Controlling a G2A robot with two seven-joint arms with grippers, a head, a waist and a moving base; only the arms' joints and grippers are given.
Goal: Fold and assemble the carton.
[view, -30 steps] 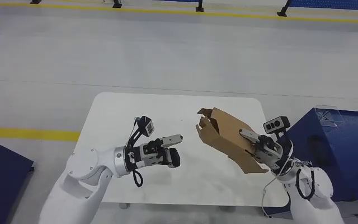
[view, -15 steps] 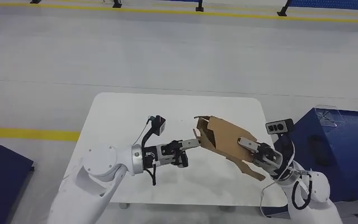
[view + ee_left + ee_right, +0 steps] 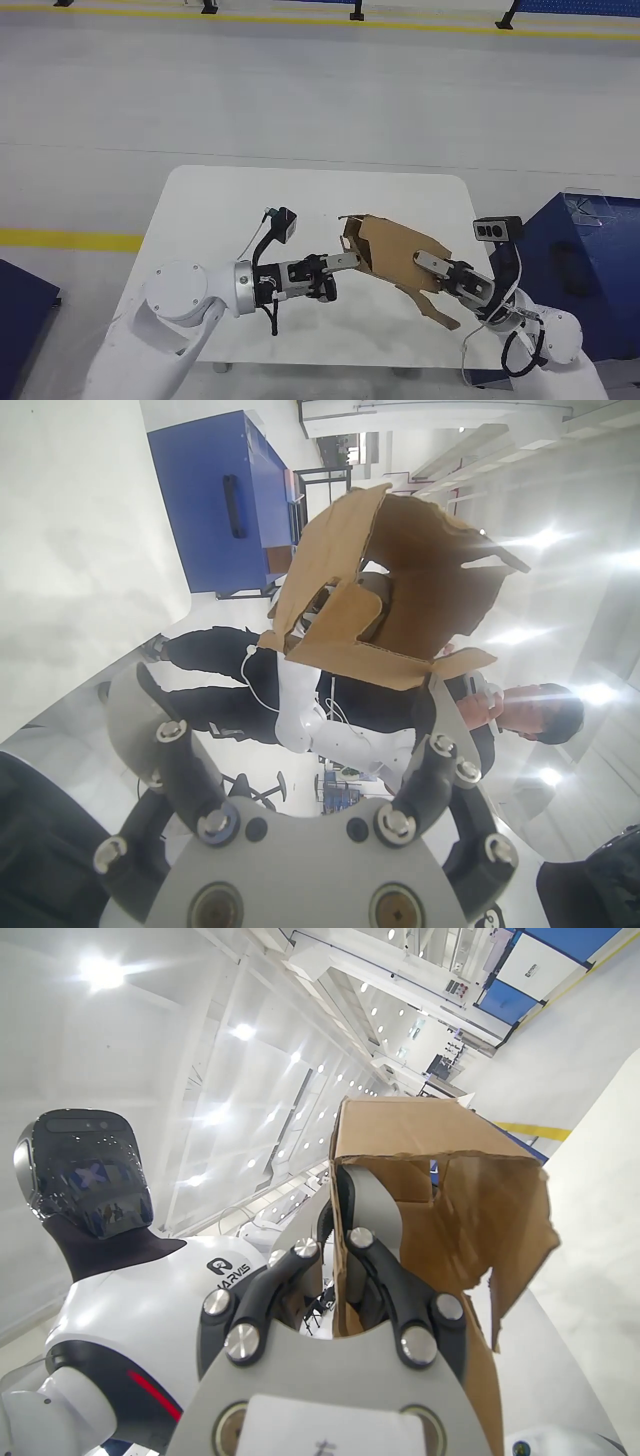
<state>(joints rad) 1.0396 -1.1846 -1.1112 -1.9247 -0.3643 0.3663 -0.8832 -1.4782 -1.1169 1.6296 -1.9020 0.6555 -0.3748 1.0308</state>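
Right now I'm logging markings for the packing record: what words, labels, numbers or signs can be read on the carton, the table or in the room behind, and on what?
Carton: none; plain brown faces, inside and out, with no print.
Table: none; bare white top.
Small sign, far back in the hall: there is print, but it is too small to read.

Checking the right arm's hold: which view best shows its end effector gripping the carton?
Right wrist view: the right end effector pinches a carton wall, a finger each side. The top view shows that hold from farther off; the left wrist view shows the carton's open end.
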